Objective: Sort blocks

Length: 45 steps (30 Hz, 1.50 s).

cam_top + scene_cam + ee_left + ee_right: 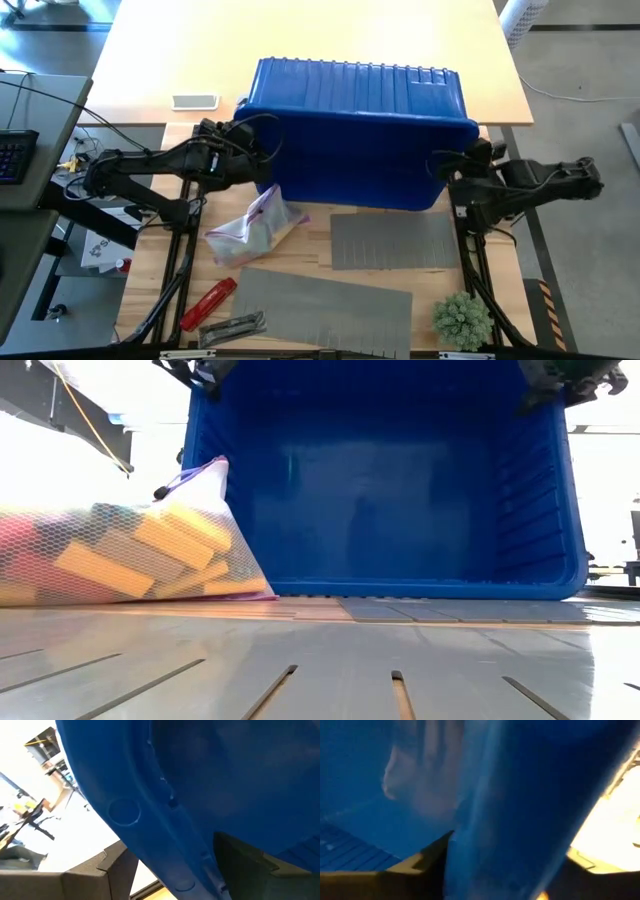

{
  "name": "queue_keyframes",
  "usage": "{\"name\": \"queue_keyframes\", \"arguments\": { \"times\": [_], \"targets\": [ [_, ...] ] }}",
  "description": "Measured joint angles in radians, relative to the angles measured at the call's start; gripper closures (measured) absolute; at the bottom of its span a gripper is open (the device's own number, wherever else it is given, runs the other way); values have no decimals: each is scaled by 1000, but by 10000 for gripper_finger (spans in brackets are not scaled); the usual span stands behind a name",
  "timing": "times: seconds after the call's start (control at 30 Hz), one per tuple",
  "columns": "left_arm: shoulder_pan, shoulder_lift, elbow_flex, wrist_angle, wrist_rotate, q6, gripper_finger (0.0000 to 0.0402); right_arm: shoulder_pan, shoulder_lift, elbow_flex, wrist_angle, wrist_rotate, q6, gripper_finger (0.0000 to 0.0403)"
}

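Both grippers at the tipped blue bin

The left gripper [243,140] and right gripper [447,172] each straddle a side wall of the blue bin [360,130]; blocks [130,555] sit bagged alongside.

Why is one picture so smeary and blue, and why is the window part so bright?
In the right wrist view the blue bin sits so close that it blurs into streaks. In the low view the room behind is washed out white, while the bag of blocks beside the bin glows with light from behind. In the left wrist view the room beyond the bin looks overbright too. The high view is evenly lit.
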Motion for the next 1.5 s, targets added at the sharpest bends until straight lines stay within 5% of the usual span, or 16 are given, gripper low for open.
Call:
{"name": "queue_keyframes", "arguments": {
  "times": [0.3,0.5,0.77,1.3,1.5],
  "targets": [
    [94,-3,-2,168,78,218,213,-235,-7,29,453,-107,-452,343],
    [171,-9,62,279,164,289,289,-399,-3,97,621,-204,-690,345],
    [270,-18,152,228,407,340,289,-581,38,207,618,-485,-736,352],
    [517,-13,208,200,563,419,278,-923,288,210,816,-800,-772,348],
    [588,-10,206,247,581,462,276,-978,369,211,932,-803,-854,341]
  ]
}}
